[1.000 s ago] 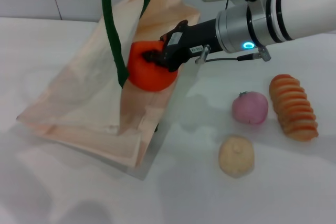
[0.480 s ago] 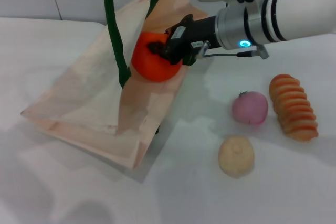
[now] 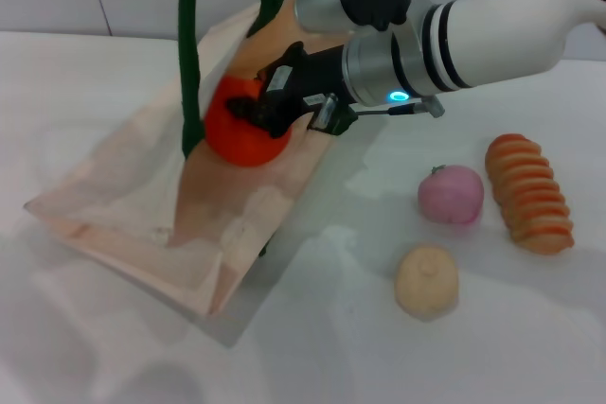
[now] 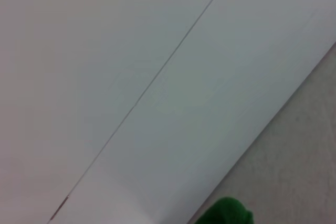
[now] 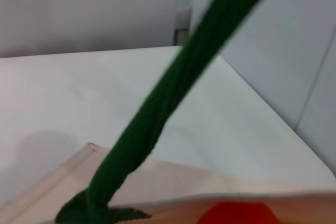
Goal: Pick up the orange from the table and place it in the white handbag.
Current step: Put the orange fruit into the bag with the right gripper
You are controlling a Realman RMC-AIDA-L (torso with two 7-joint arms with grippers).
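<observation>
Bright, even light — soft shadows, wrist views blurred close-up.

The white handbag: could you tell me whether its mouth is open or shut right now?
Open. The white handbag is lifted by its green handles, and the right gripper holds the orange inside its gaping mouth.
</observation>
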